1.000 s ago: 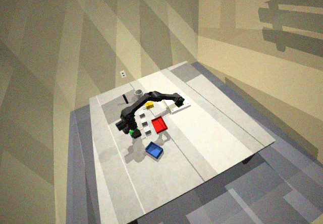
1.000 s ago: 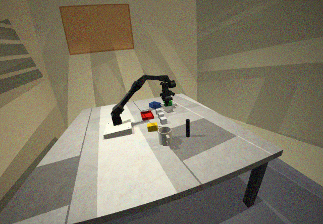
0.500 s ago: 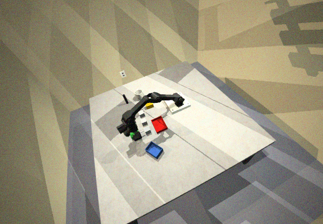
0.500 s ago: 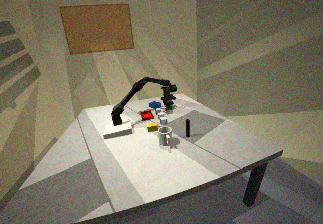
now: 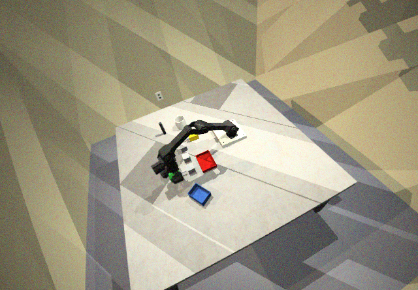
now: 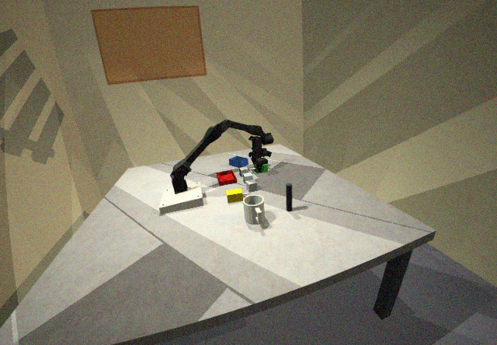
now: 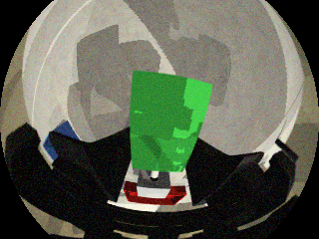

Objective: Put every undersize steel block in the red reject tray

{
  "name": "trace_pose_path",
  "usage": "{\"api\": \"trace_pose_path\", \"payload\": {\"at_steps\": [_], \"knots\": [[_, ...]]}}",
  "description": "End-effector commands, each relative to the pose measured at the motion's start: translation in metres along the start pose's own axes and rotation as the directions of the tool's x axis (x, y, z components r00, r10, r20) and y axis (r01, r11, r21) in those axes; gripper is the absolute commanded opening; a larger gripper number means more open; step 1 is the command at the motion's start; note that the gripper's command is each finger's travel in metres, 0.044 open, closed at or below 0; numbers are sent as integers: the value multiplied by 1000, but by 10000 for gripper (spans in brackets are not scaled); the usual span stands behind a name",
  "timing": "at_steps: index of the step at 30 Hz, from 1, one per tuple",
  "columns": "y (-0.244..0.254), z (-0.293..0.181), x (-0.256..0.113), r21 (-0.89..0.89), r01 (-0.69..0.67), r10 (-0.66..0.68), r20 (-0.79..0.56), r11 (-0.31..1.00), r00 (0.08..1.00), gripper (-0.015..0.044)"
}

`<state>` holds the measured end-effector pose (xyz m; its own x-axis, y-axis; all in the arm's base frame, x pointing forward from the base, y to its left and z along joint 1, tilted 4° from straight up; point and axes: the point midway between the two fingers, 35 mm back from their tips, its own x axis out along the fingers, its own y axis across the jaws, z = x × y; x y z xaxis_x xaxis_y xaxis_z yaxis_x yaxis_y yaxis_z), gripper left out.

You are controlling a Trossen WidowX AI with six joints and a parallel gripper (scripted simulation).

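Top view, read left to right. Black peg (image 5: 162, 128) (image 6: 289, 197): upright, well apart from the pincer (image 5: 173, 176) (image 6: 261, 165) (image 7: 161, 151), past the row of blocks. Pincer: clamped on the green gauge (image 5: 170, 175) (image 6: 263, 168) (image 7: 161, 119), held above the table (image 5: 270, 165) (image 6: 280, 249). Mug (image 5: 180, 122) (image 6: 252, 210): well apart from the pincer, same side as the peg.

Three steel blocks stand in a row leading away from the pincer, all outside the red tray: far block (image 5: 183, 149) (image 6: 251, 185), middle block (image 5: 186, 159) (image 6: 247, 177), near block (image 5: 192, 171) (image 6: 243, 170), this last just beside the pincer. Bore sizes: cannot be told by eye.

Yellow block (image 5: 193, 137) (image 6: 234, 195): beyond the far block from the pincer. Blue tray (image 5: 199, 194) (image 6: 238, 161): near the pincer, opposite side from the mug. Red tray (image 5: 206, 161) (image 6: 226, 177) (image 7: 131, 193): across the block row from the pincer. White base (image 5: 241, 136) (image 6: 180, 204): well apart from the pincer, beyond the red tray.
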<state>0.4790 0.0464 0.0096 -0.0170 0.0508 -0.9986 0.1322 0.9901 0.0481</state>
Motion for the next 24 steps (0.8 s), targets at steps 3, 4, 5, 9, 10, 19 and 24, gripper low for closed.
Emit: {"api": "trace_pose_path", "payload": {"at_steps": [3,4,5,9,10,19,24], "knots": [[0,0,-5,-6,1,-1,19,1000,1000,0],[0,0,-5,-6,1,-1,20,1000,1000,0],[0,0,-4,-6,1,-1,20,1000,1000,0],[0,-2,-4,-6,1,-1,23,1000,1000,0],[0,-2,-3,-6,1,-1,23,1000,1000,0],[0,-6,-2,-6,1,-1,28,1000,1000,0],[-1,-8,-2,-6,1,-1,31,1000,1000,0]]}}
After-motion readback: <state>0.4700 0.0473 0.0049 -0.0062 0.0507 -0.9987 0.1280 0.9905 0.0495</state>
